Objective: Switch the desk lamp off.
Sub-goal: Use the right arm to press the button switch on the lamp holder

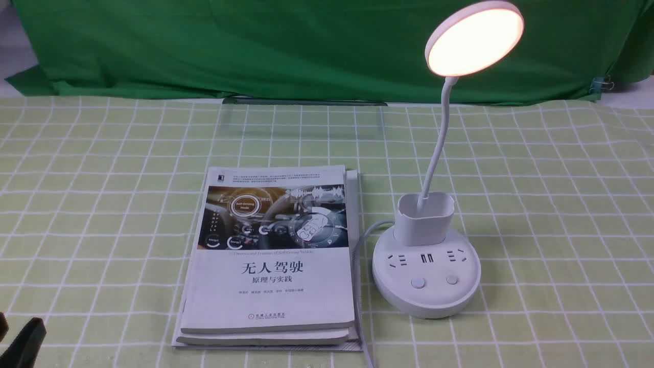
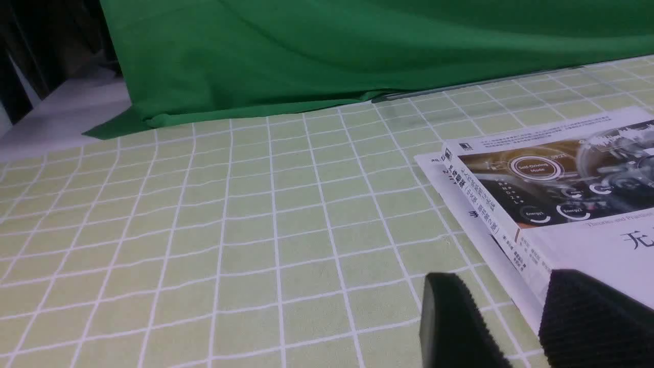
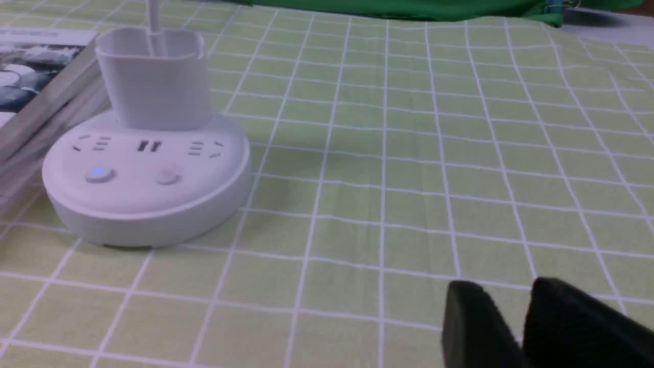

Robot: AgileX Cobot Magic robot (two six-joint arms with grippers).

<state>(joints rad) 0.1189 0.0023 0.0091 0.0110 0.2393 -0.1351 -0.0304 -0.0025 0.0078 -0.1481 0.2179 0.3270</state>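
The desk lamp stands right of centre in the front view, with its round disc head (image 1: 474, 38) glowing warm white. Its thin neck (image 1: 437, 148) rises from the cup holder (image 1: 425, 219) on the round base (image 1: 426, 301). The base has sockets and two buttons (image 1: 418, 282). In the right wrist view the base (image 3: 148, 214) shows with one button (image 3: 98, 174) glowing blue and the other (image 3: 167, 176) unlit. My right gripper (image 3: 511, 301) is open and empty, well above the cloth, well clear of the base. My left gripper (image 2: 511, 296) is open and empty beside the book; it also shows in the front view (image 1: 13, 327).
A stack of books (image 1: 271, 255) lies just left of the lamp base, seen also in the left wrist view (image 2: 562, 168). The lamp's cable (image 1: 360, 245) runs between book and base. A green-and-white checked cloth (image 1: 562, 204) covers the table, and a green drape (image 1: 255, 46) hangs behind.
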